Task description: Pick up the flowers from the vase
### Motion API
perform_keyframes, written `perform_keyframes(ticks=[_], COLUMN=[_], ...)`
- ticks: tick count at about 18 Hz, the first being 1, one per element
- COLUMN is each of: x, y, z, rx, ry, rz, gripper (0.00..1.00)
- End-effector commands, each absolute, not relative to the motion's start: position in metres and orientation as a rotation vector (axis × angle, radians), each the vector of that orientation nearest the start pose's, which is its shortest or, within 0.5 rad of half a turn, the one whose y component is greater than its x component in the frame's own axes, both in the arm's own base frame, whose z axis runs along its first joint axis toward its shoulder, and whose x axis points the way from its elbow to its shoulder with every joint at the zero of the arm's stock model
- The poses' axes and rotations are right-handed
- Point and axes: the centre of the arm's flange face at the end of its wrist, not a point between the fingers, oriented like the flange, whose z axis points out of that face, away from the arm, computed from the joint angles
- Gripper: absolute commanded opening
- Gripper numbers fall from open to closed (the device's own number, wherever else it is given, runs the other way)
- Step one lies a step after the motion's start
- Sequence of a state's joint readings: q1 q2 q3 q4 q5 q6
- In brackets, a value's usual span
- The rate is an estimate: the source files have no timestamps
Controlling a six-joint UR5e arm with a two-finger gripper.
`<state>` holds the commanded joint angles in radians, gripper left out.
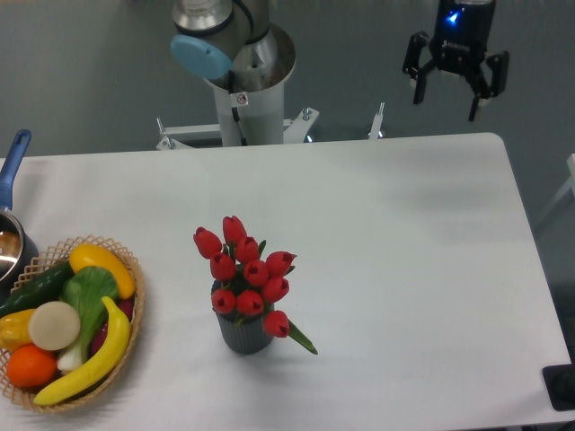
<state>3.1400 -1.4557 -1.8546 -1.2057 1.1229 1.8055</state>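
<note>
The flowers point(246, 274) stand in the vase point(243, 334) on the white tabletop point(404, 269), a woven basket point(133, 310) of fruit at left, the tool point(454, 88) spread wide, empty, beyond the far edge

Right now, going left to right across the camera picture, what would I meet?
Blue-handled pot → woven basket of fruit → flowers standing in the vase → the robot's hand, hanging open beyond the table's far right corner.
</note>
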Motion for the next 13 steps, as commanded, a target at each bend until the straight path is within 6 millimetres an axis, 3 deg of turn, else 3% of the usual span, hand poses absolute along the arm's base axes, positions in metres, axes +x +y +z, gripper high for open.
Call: perform_keyframes(ticks=[4, 10, 13], x=[-0.454, -0.450, -0.445], y=[0.179, 0.185, 0.192], z=[0.457, 0.447, 0.440], rx=[-2.671, -2.625, -2.546], ry=[0.364, 0.273, 0.094], rz=[0.348, 0.299, 0.220], gripper=[1.00, 1.00, 1.00])
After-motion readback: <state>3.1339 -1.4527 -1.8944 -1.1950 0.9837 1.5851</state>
